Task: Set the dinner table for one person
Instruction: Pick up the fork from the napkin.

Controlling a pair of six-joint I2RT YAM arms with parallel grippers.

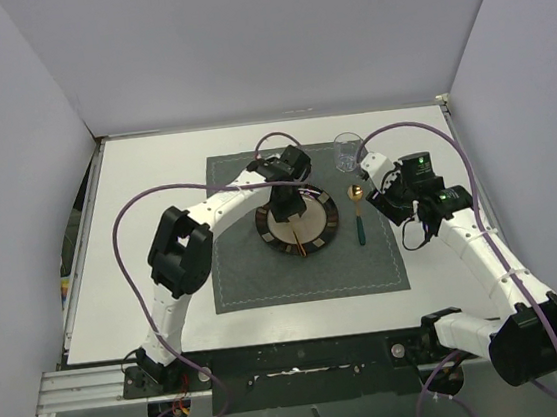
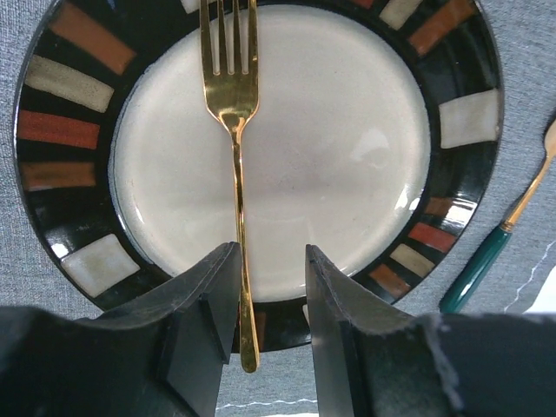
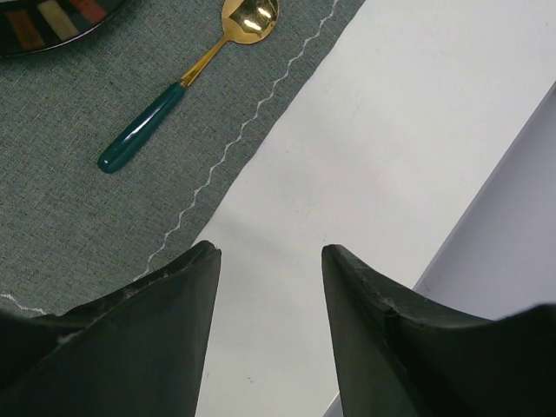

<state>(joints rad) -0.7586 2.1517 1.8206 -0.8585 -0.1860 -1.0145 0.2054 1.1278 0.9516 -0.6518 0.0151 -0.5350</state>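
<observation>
A white counter [image 1: 155,182] filled the floor of a white-walled enclosure, with two arms bolted at its near edge and a dark grey stitched placemat [image 1: 242,283] laid at its middle. On the placemat sat a round plate [image 2: 78,130], cream in the centre, with a black rim banded in orange and off-white blocks. A gold fork [image 2: 236,217] lay across the plate, tines pointing away from the wrist camera and the handle end reaching past the rim. The left jaws stood apart over that handle, one on each side. The handle ran close by one jaw and there was a clear gap to the other, so they were not clamped on it. From above, the left arm [image 1: 178,255] curved in over the placemat and its wrist hid the far part of the plate. A spoon [image 1: 359,224] with a gold bowl and a dark green handle lay on the placemat just right of the plate, apart from it. A clear glass [image 1: 348,150] stood near the placemat's far right corner, close to the right arm [image 1: 463,238]. The right jaws were also apart with nothing between them. They hung above the placemat's wavy-stitched right edge and the bare counter beside it, and the spoon lay ahead of them. Purple cables [image 1: 124,221] looped from both arms.
</observation>
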